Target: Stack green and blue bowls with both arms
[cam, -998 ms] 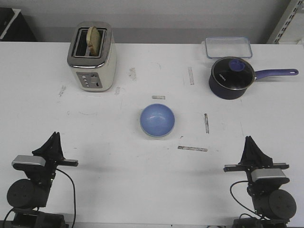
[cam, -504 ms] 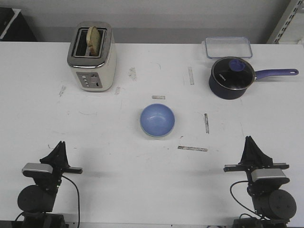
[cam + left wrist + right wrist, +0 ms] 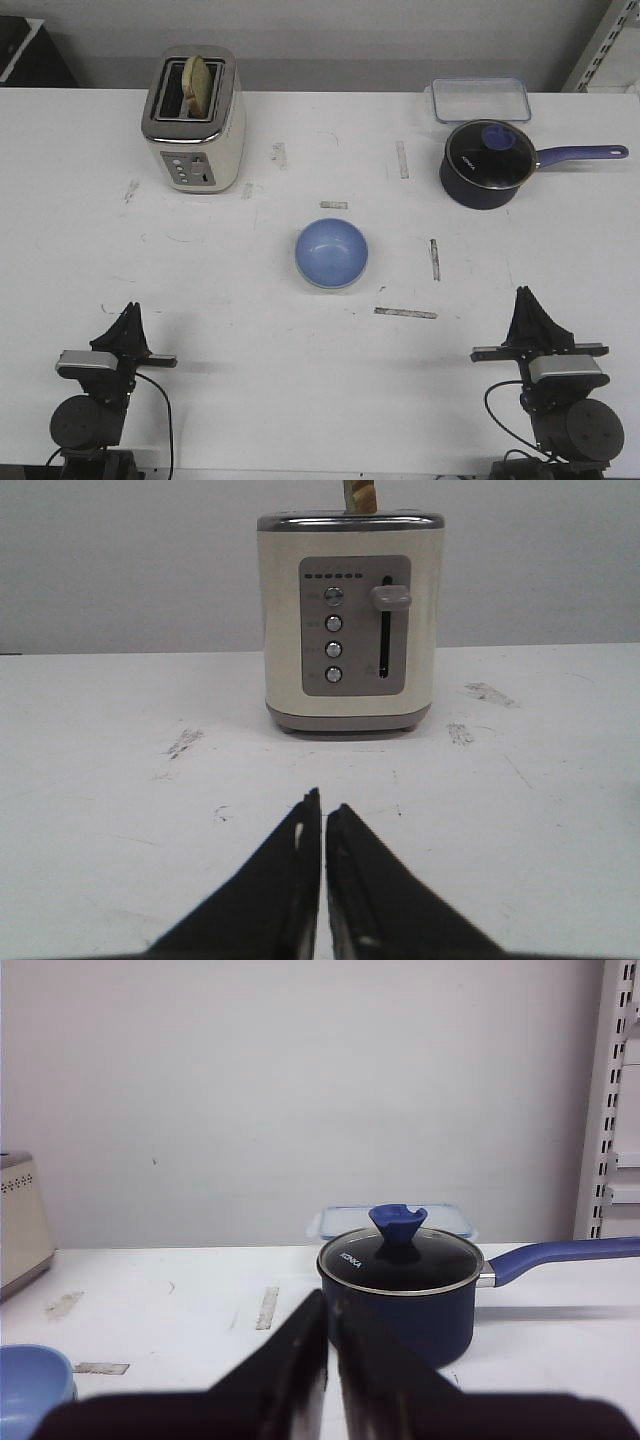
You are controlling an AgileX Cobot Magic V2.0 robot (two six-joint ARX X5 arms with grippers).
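Observation:
The light blue bowl [image 3: 331, 252] sits upright in the middle of the table; a thin pale rim shows under its near edge. No separate mint green bowl is in view. The blue bowl's edge also shows in the right wrist view [image 3: 30, 1385]. My left gripper [image 3: 130, 312] is shut and empty near the table's front left, far from the bowl. In the left wrist view the gripper [image 3: 323, 805] points at the toaster [image 3: 348, 620]. My right gripper [image 3: 523, 296] is shut and empty at the front right. In the right wrist view the gripper [image 3: 330, 1300] points at the saucepan [image 3: 400, 1290].
A cream toaster [image 3: 192, 120] with bread in it stands at the back left. A dark navy saucepan [image 3: 487, 165] with a glass lid and long handle is at the back right, with a clear lidded box [image 3: 480, 99] behind it. Tape marks dot the table.
My left arm has moved down toward the table, its gripper still shut. The right arm and the bowl have not moved.

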